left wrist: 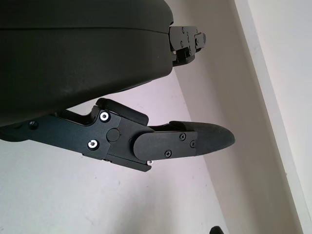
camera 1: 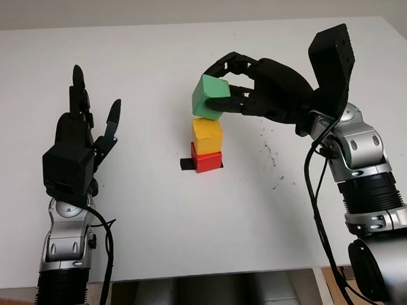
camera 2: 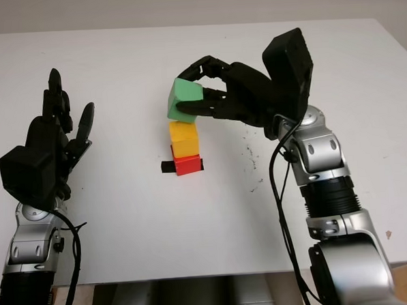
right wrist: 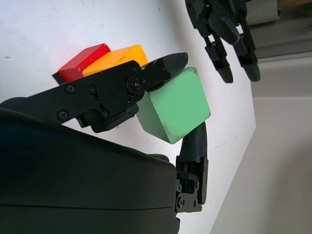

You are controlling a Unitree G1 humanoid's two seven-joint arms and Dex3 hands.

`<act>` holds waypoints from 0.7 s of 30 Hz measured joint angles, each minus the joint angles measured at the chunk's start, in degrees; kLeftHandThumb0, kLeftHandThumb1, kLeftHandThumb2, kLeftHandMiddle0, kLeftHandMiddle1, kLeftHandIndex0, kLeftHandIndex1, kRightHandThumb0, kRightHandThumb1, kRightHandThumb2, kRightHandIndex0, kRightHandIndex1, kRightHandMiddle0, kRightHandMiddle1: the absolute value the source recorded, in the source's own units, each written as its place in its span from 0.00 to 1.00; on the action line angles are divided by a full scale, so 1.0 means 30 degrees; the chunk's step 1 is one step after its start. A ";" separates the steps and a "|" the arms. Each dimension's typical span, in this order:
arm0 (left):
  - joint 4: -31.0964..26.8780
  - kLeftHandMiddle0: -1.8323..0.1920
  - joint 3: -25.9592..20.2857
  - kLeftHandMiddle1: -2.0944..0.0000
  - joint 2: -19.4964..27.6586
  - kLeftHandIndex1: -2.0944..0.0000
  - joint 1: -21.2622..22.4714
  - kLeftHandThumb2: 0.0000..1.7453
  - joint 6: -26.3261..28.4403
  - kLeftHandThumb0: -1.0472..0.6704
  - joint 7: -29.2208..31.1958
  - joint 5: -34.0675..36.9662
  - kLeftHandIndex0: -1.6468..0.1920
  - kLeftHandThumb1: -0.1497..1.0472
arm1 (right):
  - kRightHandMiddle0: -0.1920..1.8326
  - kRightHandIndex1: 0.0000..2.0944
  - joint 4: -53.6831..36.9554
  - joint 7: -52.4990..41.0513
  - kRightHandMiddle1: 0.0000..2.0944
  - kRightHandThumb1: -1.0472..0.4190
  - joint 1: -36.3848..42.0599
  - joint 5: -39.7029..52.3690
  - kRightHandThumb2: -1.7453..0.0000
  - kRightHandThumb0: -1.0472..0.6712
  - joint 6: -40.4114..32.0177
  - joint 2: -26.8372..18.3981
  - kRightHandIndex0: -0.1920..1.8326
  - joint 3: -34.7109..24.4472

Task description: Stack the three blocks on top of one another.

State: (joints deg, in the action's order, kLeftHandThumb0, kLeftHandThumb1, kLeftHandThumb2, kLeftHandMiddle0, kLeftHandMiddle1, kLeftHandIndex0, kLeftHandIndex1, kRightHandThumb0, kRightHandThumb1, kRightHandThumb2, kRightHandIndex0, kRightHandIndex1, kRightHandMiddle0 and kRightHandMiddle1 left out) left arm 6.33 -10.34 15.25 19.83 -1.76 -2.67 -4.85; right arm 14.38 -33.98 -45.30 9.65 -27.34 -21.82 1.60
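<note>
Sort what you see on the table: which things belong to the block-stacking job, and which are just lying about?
Part of the job:
green cube block, held in right robot hand
yellow cube block
red cube block

Lying about:
small black piece beside the red block
left robot hand, open

- The green block (camera 1: 210, 97) is sitting between the black fingers (camera 1: 227, 64) of the right hand (camera 1: 255, 88).
- The yellow block (camera 1: 207, 135) is showing just below those fingers, over the red block (camera 1: 207, 161).
- The left hand (camera 1: 80, 142) is showing black, open, over the white table (camera 1: 151, 59).
- A small black piece (camera 1: 187, 164) is lying beside the red block.
</note>
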 measured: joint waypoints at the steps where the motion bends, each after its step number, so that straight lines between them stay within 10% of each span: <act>1: 0.0006 0.95 0.0001 0.97 0.0000 0.97 0.0000 0.25 -0.0057 0.21 -0.0027 -0.0018 0.95 1.00 | 0.21 0.02 0.0032 -0.0217 0.87 0.03 -0.0051 0.0039 0.97 0.37 -0.0013 -0.0102 0.25 -0.0018; 21: 0.0211 0.96 0.0182 0.98 -0.0074 0.97 0.0000 0.26 -0.0538 0.23 -0.0277 -0.0162 0.95 1.00 | 0.18 0.03 -0.0332 -0.1119 0.92 0.02 -0.0847 0.0562 0.97 0.36 -0.1750 -0.0913 0.27 -0.0125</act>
State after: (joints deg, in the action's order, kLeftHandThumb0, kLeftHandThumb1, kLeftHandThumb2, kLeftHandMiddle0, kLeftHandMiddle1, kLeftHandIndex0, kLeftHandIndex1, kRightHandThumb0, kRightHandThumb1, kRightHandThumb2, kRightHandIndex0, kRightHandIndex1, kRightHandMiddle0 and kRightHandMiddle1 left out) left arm 6.96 -9.79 15.02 19.83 -3.38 -3.50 -5.34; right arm 13.38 -37.33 -47.85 11.34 -32.59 -24.56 1.22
